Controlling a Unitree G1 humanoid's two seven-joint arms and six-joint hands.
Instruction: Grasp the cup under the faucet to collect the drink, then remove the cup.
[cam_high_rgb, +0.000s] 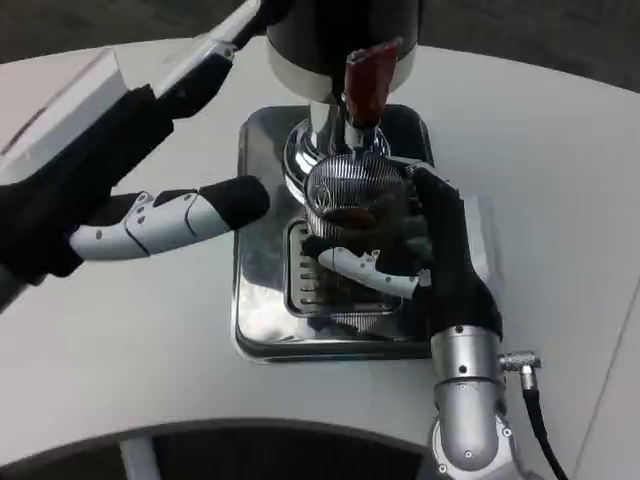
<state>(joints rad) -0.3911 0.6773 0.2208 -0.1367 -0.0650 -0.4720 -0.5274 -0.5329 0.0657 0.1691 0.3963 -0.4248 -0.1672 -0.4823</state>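
Under the faucet, your right robot hand grips the cup; left robot hand hovers open. Next, hold steady while it fills.

table: white, round-edged | floor: dark | light: soft, even

Faucet directly above cup; white table around.

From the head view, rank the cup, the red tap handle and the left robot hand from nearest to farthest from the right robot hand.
1. Cup: gripped by the right robot hand, above the drip tray.
2. Red tap handle: just above the cup, toward the dispenser.
3. Left robot hand: off to the left, over the table.
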